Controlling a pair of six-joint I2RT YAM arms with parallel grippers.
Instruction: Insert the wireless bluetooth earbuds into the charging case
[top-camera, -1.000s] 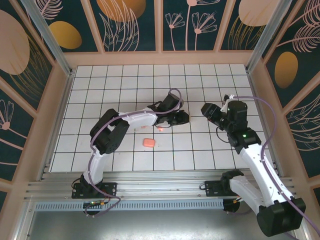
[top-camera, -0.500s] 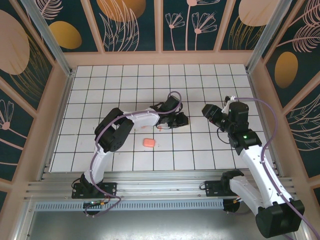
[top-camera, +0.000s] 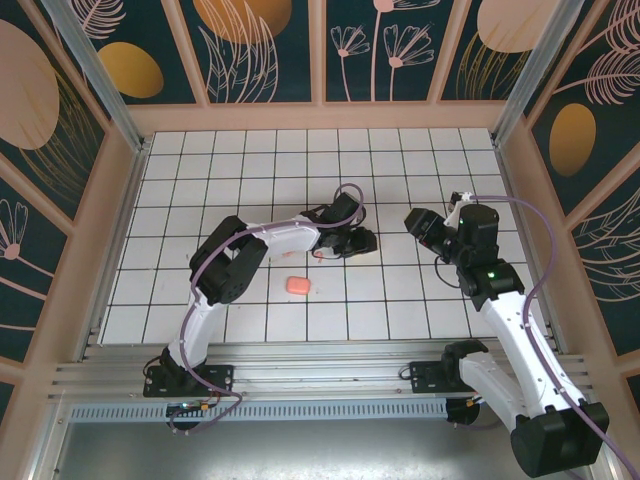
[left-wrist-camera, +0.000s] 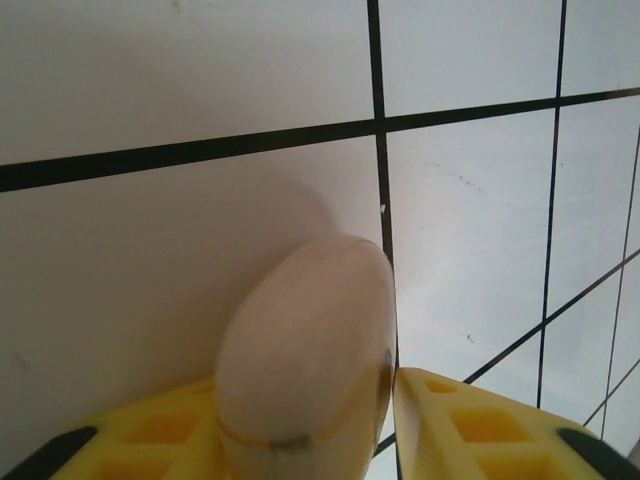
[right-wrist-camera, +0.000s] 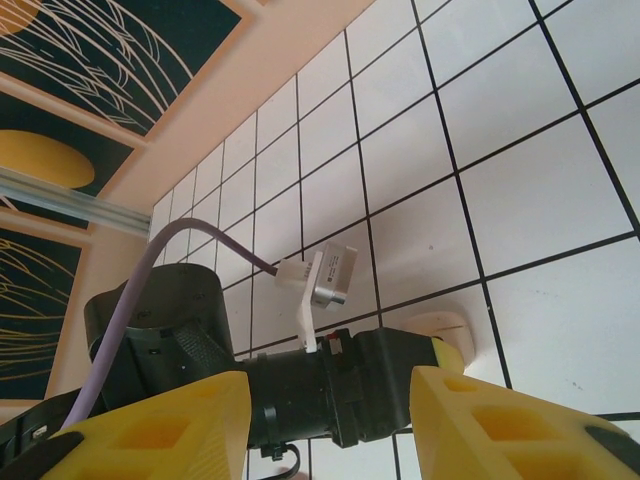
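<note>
Left gripper (left-wrist-camera: 308, 400) stands partly open, its yellow fingers (left-wrist-camera: 470, 430) flanking the beige charging case (left-wrist-camera: 305, 340). Both fingers look to be against the shell, but a firm clamp cannot be confirmed. The case rests on the white tiled table (top-camera: 250, 160), near its middle. A tiny pink speck (top-camera: 319, 256), too small to identify, lies just beside that gripper. A salmon case (top-camera: 297, 285) lies apart, nearer the arm bases. Right gripper (right-wrist-camera: 325, 385), off to the right, faces the left one, fingers parted, nothing between them.
</note>
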